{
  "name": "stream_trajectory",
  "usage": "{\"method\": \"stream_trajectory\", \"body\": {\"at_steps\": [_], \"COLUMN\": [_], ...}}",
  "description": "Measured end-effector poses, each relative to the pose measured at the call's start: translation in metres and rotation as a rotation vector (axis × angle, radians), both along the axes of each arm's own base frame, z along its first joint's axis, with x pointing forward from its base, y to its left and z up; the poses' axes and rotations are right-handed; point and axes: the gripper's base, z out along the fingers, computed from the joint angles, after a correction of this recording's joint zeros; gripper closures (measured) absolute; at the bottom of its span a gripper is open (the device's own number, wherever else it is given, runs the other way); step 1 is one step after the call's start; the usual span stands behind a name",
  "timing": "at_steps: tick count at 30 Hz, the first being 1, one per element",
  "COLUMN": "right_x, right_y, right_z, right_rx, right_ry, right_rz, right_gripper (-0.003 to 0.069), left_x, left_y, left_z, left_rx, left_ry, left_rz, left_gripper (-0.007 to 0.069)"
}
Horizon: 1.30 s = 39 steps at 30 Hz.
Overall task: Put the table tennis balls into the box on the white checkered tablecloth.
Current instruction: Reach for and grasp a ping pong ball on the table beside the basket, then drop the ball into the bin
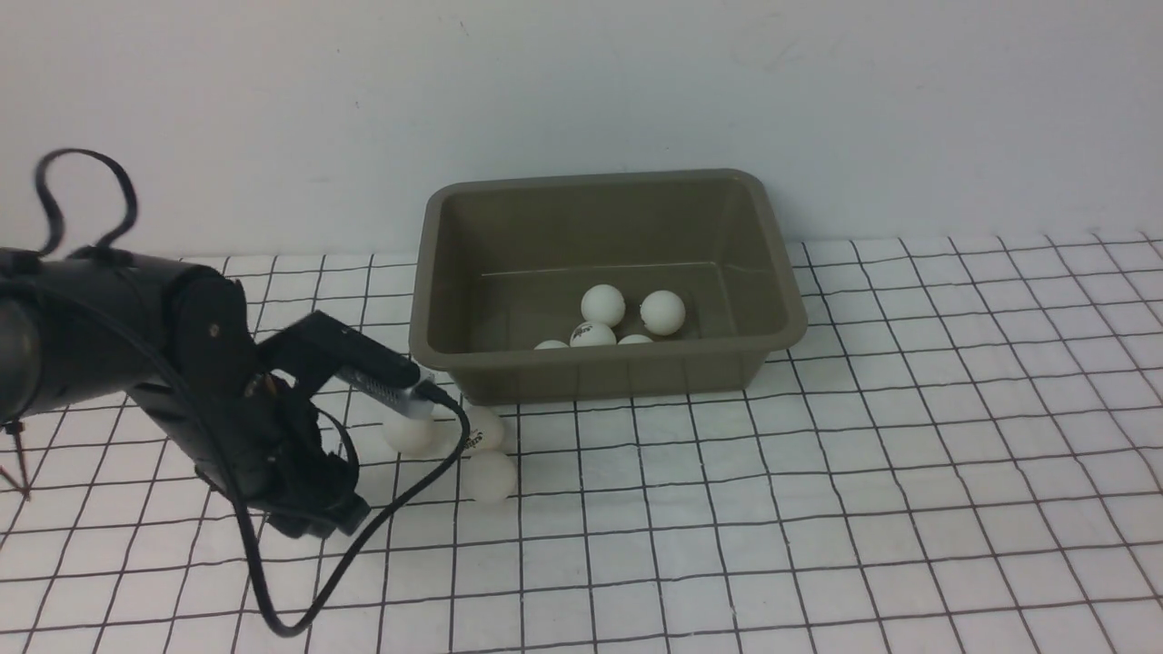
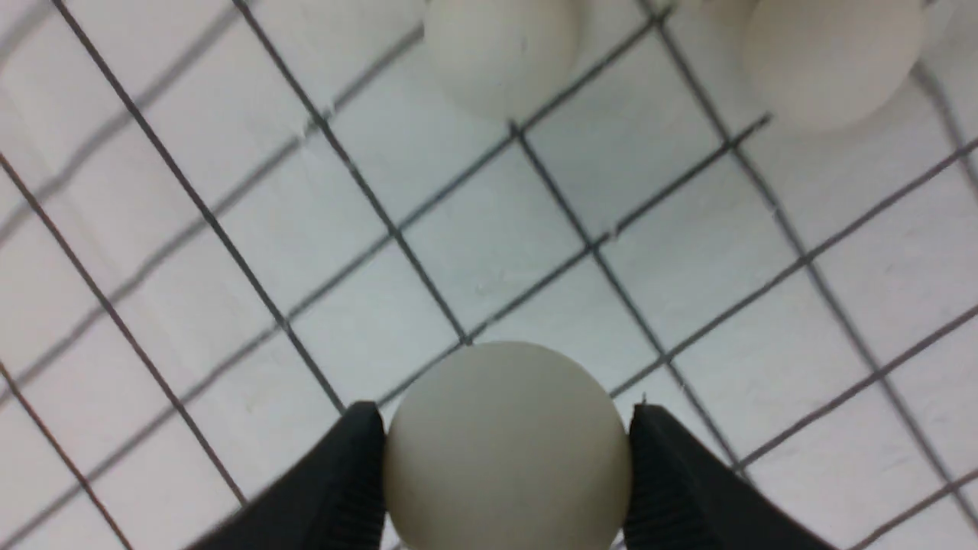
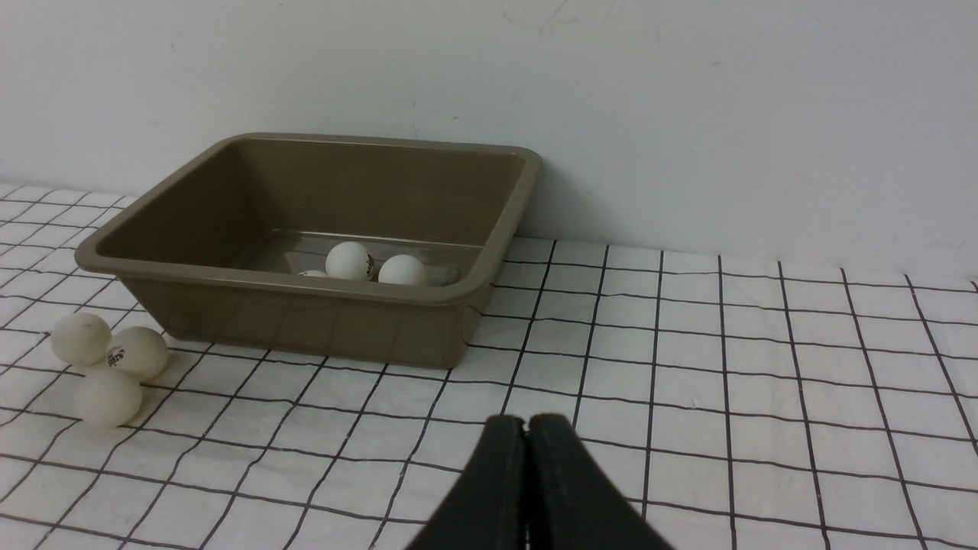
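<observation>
My left gripper (image 2: 504, 416) is shut on a table tennis ball (image 2: 506, 458), with a black finger (image 2: 672, 489) pressed against each side of it, just above the white checkered tablecloth (image 1: 909, 454). In the front view the left gripper (image 1: 309, 509) is low at the left, and its body hides the held ball. Three more balls (image 1: 491, 477) lie loose on the cloth in front of the box's left corner. The olive-grey box (image 1: 436, 272) stands by the wall with several balls (image 1: 603, 304) inside. My right gripper (image 3: 526, 420) is shut and holds nothing; it hovers over the cloth, facing the box (image 3: 306, 321).
A white wall rises directly behind the box. A black cable (image 1: 363, 563) loops from the left arm down over the cloth. The loose balls (image 3: 107, 397) sit clustered together, close to the box's front wall.
</observation>
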Motion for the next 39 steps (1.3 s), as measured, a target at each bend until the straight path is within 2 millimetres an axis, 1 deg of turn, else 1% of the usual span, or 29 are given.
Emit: {"method": "stream_trajectory", "body": {"at_steps": [2, 3, 5, 6, 7, 8, 9, 10, 13, 15, 19, 20, 23, 25, 26, 28, 30, 33, 34, 36, 39], "right_x": [0.0, 0.0, 0.0, 0.0, 0.0, 0.0, 0.0, 0.0, 0.0, 0.0, 0.0, 0.0, 0.0, 0.0, 0.0, 0.0, 0.0, 0.0, 0.0, 0.0, 0.0], "right_y": [0.0, 0.0, 0.0, 0.0, 0.0, 0.0, 0.0, 0.0, 0.0, 0.0, 0.0, 0.0, 0.0, 0.0, 0.0, 0.0, 0.0, 0.0, 0.0, 0.0, 0.0], "right_z": [0.0, 0.0, 0.0, 0.0, 0.0, 0.0, 0.0, 0.0, 0.0, 0.0, 0.0, 0.0, 0.0, 0.0, 0.0, 0.0, 0.0, 0.0, 0.0, 0.0, 0.0], "right_rx": [0.0, 0.0, 0.0, 0.0, 0.0, 0.0, 0.0, 0.0, 0.0, 0.0, 0.0, 0.0, 0.001, 0.001, 0.001, 0.001, 0.001, 0.001, 0.001, 0.001, 0.001], "right_ry": [0.0, 0.0, 0.0, 0.0, 0.0, 0.0, 0.0, 0.0, 0.0, 0.0, 0.0, -0.001, -0.002, -0.002, -0.002, -0.002, -0.002, -0.002, -0.002, -0.002, -0.002], "right_rz": [0.0, 0.0, 0.0, 0.0, 0.0, 0.0, 0.0, 0.0, 0.0, 0.0, 0.0, 0.0, 0.0, 0.0, 0.0, 0.0, 0.0, 0.0, 0.0, 0.0, 0.0], "right_gripper": [0.0676, 0.0676, 0.0676, 0.0676, 0.0676, 0.0676, 0.0676, 0.0676, 0.0676, 0.0676, 0.0676, 0.0676, 0.0676, 0.0676, 0.0676, 0.0676, 0.0676, 0.0676, 0.0676, 0.0676, 0.0676], "left_x": [0.008, 0.013, 0.028, 0.037, 0.048, 0.06, 0.065, 0.075, 0.097, 0.113, 0.135, 0.138, 0.149, 0.153, 0.159, 0.165, 0.17, 0.17, 0.169, 0.166, 0.156], "left_y": [-0.011, -0.017, -0.028, -0.033, -0.039, -0.044, -0.046, -0.05, -0.058, -0.063, -0.072, -0.073, -0.079, -0.082, -0.086, -0.09, -0.093, -0.093, -0.092, -0.087, -0.071], "left_z": [0.024, 0.031, 0.041, 0.04, 0.044, 0.04, 0.042, 0.037, 0.033, 0.021, 0.007, 0.007, -0.004, -0.007, -0.009, -0.014, -0.013, -0.004, 0.0, 0.01, 0.033], "left_rx": [-0.03, -0.041, -0.061, -0.064, -0.07, -0.072, -0.075, -0.072, -0.069, -0.06, -0.041, -0.041, -0.042, -0.047, -0.064, -0.091, -0.11, -0.106, -0.09, -0.038, 0.028], "left_ry": [-0.082, -0.105, -0.141, -0.142, -0.157, -0.151, -0.158, -0.146, -0.129, -0.101, -0.054, -0.054, -0.027, -0.021, -0.019, -0.013, -0.019, -0.011, 0.0, 0.026, 0.059], "left_rz": [-0.026, -0.036, -0.05, -0.055, -0.06, -0.063, -0.063, -0.065, -0.066, -0.069, -0.099, -0.11, -0.141, -0.153, -0.167, -0.173, -0.174, -0.169, -0.169, -0.166, -0.149], "left_gripper": [0.0271, 0.0271, 0.0271, 0.0271, 0.0271, 0.0271, 0.0271, 0.0271, 0.0271, 0.0271, 0.0271, 0.0271, 0.0271, 0.0271, 0.0271, 0.0249, 0.0194, 0.013, 0.0121, 0.0123, 0.0144]}}
